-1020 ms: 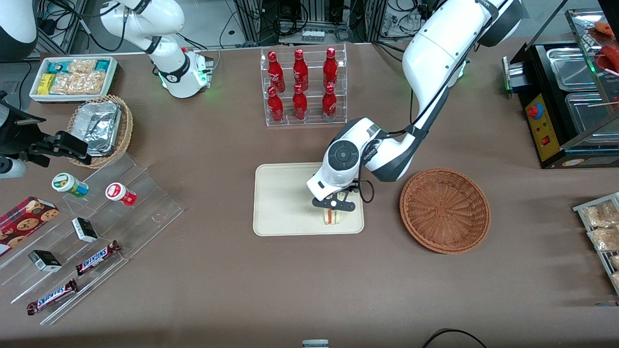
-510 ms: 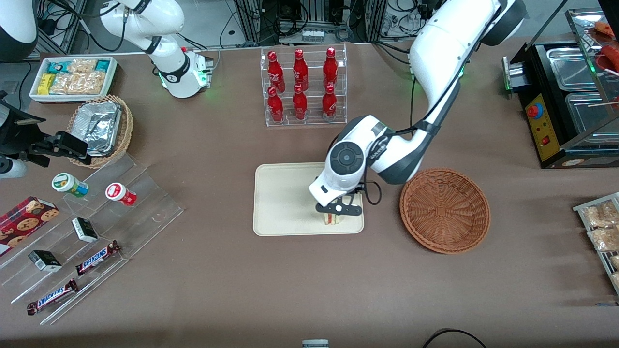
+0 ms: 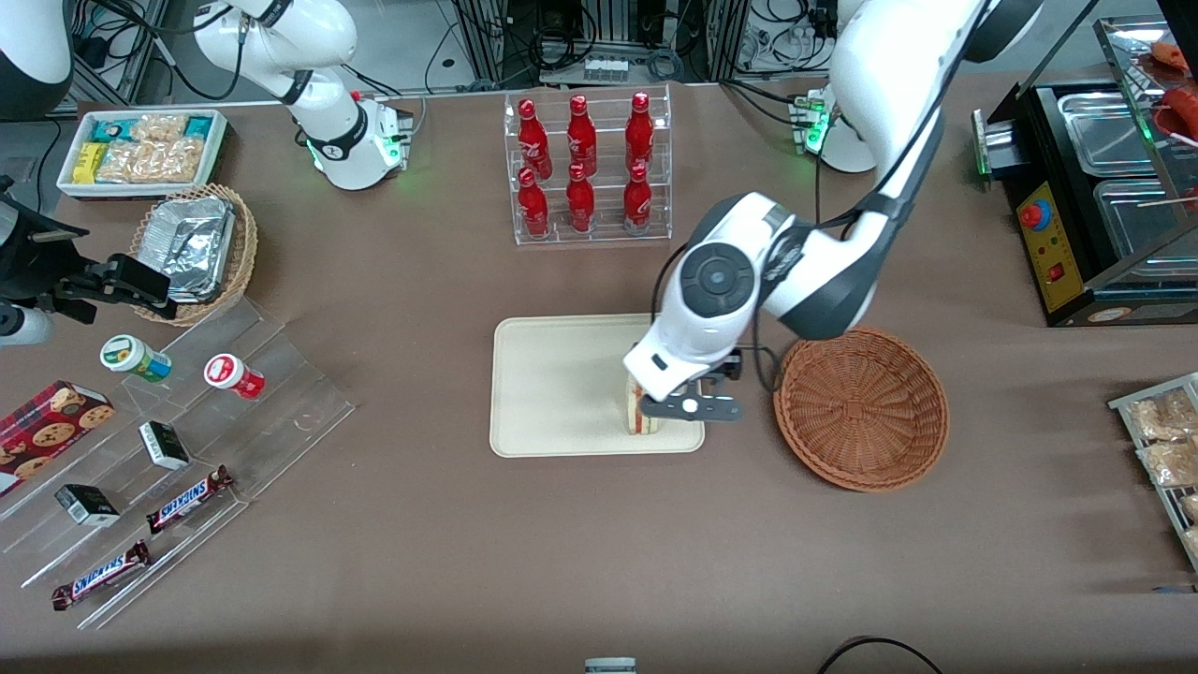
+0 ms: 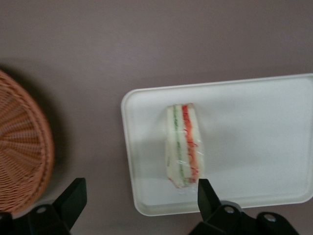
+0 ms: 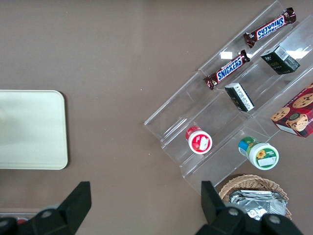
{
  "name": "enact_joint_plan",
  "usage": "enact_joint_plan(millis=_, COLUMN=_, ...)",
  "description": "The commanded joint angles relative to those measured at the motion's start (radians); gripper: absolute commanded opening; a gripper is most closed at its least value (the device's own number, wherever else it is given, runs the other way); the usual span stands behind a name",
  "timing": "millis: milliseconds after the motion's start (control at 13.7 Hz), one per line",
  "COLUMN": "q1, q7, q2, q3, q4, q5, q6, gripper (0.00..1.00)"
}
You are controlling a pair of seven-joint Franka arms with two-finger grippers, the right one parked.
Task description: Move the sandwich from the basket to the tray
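Your left gripper (image 3: 694,405) hangs above the edge of the tray (image 3: 547,384) that faces the basket (image 3: 861,407), its fingers (image 4: 208,196) spread wide with nothing between them. In the left wrist view one finger sits by the sandwich (image 4: 183,145) and the other (image 4: 73,196) over the bare table, so the wedge is not clasped. The sandwich (image 3: 640,413) lies on the cream tray, at the end closest to the reddish-brown basket and along the tray's edge nearer the front camera, with its red and green filling stripes facing up in the wrist picture. You can see the basket just beside the tray, toward the working arm's end of the table, holding nothing. The tray (image 4: 254,147) carries nothing but the sandwich, and part of the basket (image 4: 24,147) shows in the same wrist picture. Farther from the front camera than the tray stands a clear rack of red bottles (image 3: 585,168). Toward the parked arm's end of the table sits a tan wicker basket with a foil container (image 3: 195,245).
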Motion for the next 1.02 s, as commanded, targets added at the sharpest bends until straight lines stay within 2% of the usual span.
enact_joint_plan(millis=0, q1=0.110, q7=0.027, q2=-0.061, q3=-0.003, q4=-0.001, q5=-0.011, q6=-0.079, gripper=1.00)
enact_joint_plan(millis=947, q1=0.412, q7=0.321, q2=-0.271, q3=0.001, q4=-0.016, q5=-0.015, q6=-0.334, gripper=1.00)
